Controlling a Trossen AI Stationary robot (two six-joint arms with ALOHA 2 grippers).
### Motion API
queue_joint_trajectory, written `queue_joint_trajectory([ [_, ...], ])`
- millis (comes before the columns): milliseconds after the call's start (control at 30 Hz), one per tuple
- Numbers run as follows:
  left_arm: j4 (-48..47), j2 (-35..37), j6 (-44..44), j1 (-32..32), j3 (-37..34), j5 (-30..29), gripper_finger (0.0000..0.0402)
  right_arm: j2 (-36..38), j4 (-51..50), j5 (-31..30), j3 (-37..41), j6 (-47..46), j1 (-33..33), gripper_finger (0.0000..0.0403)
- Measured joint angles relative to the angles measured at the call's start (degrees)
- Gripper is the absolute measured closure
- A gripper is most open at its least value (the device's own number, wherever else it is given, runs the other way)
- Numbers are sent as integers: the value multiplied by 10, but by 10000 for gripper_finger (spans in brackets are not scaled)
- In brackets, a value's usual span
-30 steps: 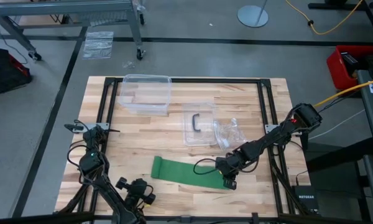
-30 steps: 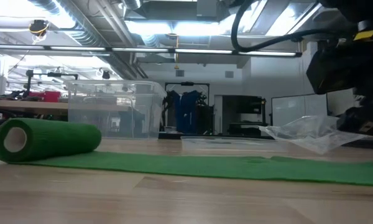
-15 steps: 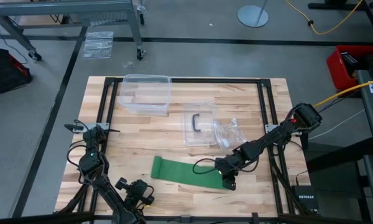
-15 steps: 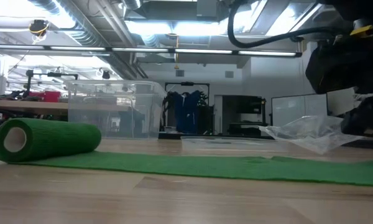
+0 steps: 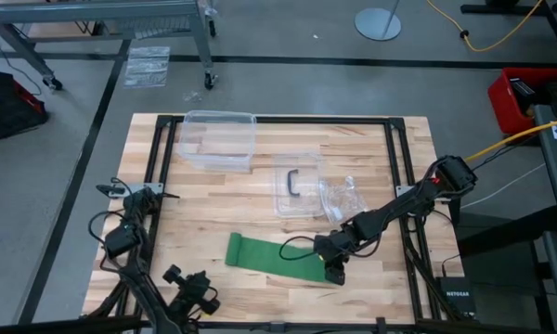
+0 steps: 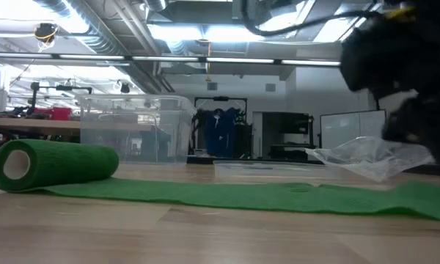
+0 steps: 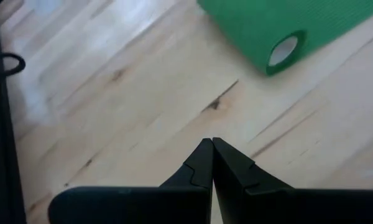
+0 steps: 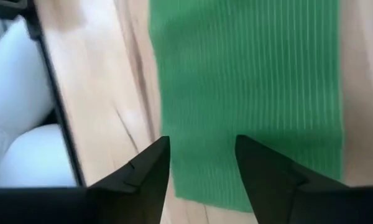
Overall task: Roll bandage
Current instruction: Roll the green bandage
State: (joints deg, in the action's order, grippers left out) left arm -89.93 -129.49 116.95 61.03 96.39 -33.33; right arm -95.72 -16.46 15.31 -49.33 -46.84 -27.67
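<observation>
**Right claw spread over the loose end, most of the band still flat**

The right gripper (image 8: 199, 163) hangs low over the free end of the bandage (image 5: 280, 261), its two dark fingers spread apart with green cloth showing in the gap between them and nothing clamped. From where it sits, the strip runs away flat across the wooden table (image 5: 213, 199) toward the other arm's side and ends in a small roll. So, as I judge it, the job is only started: a short stretch is wound up at the far end, and the long middle and the whole end under this claw are left to roll.

The left gripper (image 7: 211, 163) waits back at its own near corner, fingertips pressed together and holding nothing, with the rolled end of the band lying just ahead of it on bare boards.

The cloth is a bright green, ribbed weave, soft and limp, lying flush with slight waves near the right claw. The roll is a loose tube with a pale hollow core. Beyond the right claw lie a crumpled clear plastic bag (image 5: 345, 197), a flat clear lid (image 5: 294, 185) with a dark handle, and farther off a clear rigid tub (image 5: 218, 140).
</observation>
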Motion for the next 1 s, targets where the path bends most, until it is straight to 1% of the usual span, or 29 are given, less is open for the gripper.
queue_joint_trajectory([
  [100, -1, 13, 0, 3, -19, -1, 402, 0, -43, -25, -21, 12, -1, 228],
  [267, 3, 29, -1, 0, -62, -5, 401, 9, -129, -44, -44, 23, -2, 236],
  [467, 66, 74, 0, 0, -135, -9, 402, 31, -228, -72, -49, 0, -10, 237],
  [600, 123, 121, 0, 0, -192, -34, 402, 54, -264, -91, -50, -26, -32, 237],
  [667, 162, 146, 0, -2, -225, -54, 402, 63, -268, -99, -50, -36, -48, 237],
  [733, 199, 171, 0, -5, -261, -71, 402, 64, -275, -126, -50, -56, -66, 237],
  [833, 251, 209, 0, -14, -316, -75, 402, 61, -266, -164, -50, -105, -98, 237],
  [900, 286, 232, 0, -23, -351, -75, 402, 57, -268, -177, -50, -127, -113, 237],
  [1000, 331, 265, -4, -37, -392, -76, 402, 55, -262, -178, -50, -144, -130, 237],
])
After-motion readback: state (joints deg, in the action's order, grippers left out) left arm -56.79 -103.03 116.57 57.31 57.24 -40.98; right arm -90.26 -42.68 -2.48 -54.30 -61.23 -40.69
